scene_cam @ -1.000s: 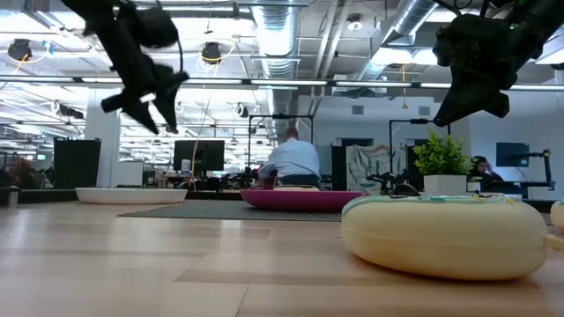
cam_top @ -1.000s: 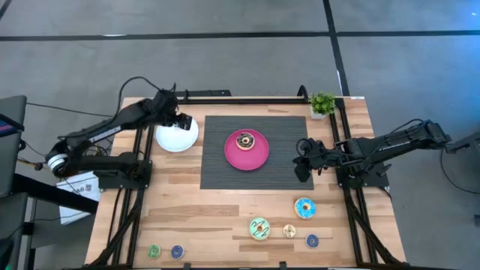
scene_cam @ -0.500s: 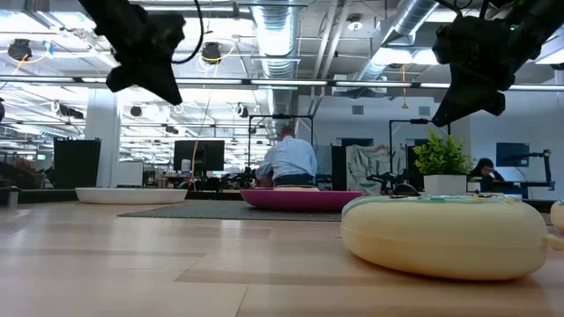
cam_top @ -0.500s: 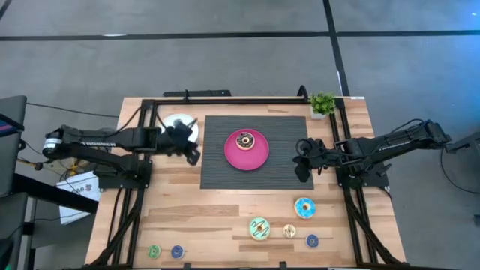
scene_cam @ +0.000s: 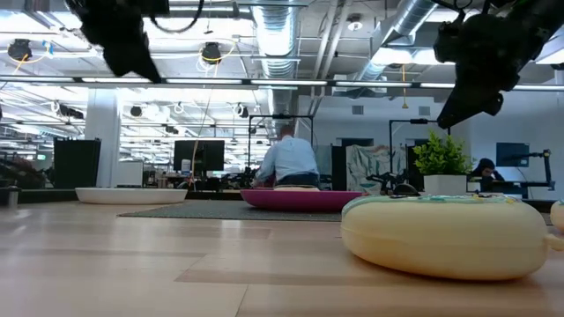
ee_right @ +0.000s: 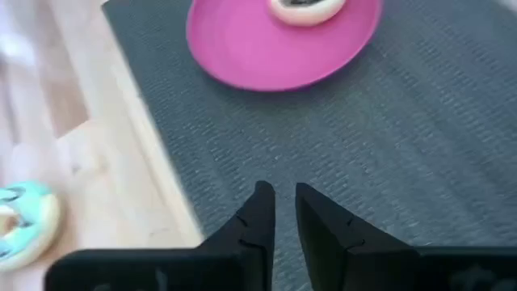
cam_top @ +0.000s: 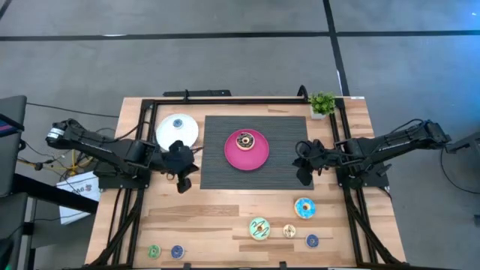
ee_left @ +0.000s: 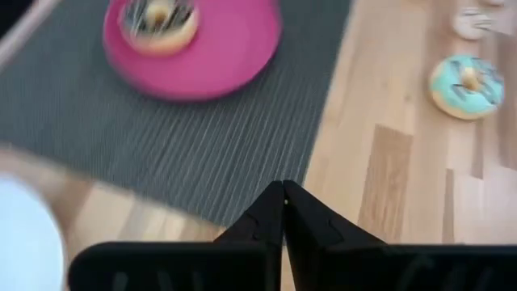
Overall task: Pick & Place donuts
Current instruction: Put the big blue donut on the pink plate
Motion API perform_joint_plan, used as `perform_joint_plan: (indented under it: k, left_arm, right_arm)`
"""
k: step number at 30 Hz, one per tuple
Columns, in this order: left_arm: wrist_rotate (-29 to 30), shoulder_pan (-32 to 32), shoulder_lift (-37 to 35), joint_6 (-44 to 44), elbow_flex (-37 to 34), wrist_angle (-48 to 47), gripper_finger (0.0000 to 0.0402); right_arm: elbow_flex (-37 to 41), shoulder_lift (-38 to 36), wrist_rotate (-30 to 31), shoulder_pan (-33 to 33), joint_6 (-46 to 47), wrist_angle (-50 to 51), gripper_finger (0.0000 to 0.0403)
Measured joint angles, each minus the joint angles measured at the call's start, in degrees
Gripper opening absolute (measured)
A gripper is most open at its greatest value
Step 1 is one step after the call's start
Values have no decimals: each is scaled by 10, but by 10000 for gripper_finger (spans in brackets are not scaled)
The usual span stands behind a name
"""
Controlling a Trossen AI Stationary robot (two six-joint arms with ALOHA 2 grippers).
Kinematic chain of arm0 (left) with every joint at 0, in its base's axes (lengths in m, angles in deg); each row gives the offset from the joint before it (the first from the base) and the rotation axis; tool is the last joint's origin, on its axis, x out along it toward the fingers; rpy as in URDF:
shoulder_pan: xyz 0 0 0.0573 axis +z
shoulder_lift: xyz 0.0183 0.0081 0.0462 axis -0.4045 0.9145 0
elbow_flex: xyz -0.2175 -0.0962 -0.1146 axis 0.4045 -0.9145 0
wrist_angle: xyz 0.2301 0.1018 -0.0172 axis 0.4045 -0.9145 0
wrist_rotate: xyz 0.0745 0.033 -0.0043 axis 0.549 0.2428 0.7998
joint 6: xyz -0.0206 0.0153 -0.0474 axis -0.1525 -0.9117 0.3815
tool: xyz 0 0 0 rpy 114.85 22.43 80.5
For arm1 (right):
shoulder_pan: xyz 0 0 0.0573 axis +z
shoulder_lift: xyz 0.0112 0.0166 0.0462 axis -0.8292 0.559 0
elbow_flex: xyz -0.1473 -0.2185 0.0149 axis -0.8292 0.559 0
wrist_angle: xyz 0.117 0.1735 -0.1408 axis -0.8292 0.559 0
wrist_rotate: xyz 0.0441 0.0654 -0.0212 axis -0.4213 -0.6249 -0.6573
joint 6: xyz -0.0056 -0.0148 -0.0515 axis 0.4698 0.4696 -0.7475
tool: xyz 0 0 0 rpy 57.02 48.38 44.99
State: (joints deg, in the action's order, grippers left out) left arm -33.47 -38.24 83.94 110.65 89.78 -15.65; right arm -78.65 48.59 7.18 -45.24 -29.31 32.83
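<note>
- Left end effector (cam_top: 182, 182) sits over the bare wood surface (cam_top: 225, 217) just off the left edge of the grey mat (cam_top: 255, 176), in front of the white plate (cam_top: 177, 132); my left wrist view shows the fingers (ee_left: 284, 212) pressed together, nothing between them.
- Right end effector (cam_top: 302, 171) hangs over the mat's right edge, beside the pink plate (cam_top: 247, 156); fingers (ee_right: 260, 212) parted a narrow gap, nothing held.
- Brown donut (cam_top: 245, 139) lies on the pink plate, toward its far side.
- A tiny blue donut (cam_top: 178, 124) rests on the white plate.
- Light blue donut (cam_top: 304, 208) is on the wood, front right, off the mat.
- Pale green donut (cam_top: 259, 229) lies near it, closer to the front edge; it fills the low view foreground.
- Tiny cream donut (cam_top: 289, 231) and tiny blue one (cam_top: 312, 241) sit just right of the green one.
- Tiny green donut (cam_top: 154, 251) and another tiny blue one (cam_top: 177, 252) sit together at the front left.
- Potted plant (cam_top: 322, 103) at the far right corner.
- A person (scene_cam: 289, 164) is seated in the room behind.
</note>
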Motion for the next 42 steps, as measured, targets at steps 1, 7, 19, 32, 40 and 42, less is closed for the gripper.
perform_joint_plan:
  k: [1, 7, 19, 32, 40, 42]
  left_arm:
    - [15, -13, 0, -14, 0, 10, 0]
    - [49, -69, 0, -9, 0, 21, 0]
    - [58, -104, 0, 24, 0, -37, 0]
    - [59, -104, 0, 18, 0, -90, 0]
    - [59, -104, 0, 19, 0, -93, 0]
    - [59, -104, 0, 18, 0, -93, 0]
  right_arm:
    - [0, 0, -18, 1, 4, 0, 58]
    - [0, 0, -93, 32, 21, -2, 119]
    - [0, 69, -102, 157, 80, 55, 226]
    - [-66, 281, -105, 235, 118, 79, 199]
    - [-83, 349, -122, 239, 146, 87, 218]
    - [-83, 357, -122, 236, 147, 87, 226]
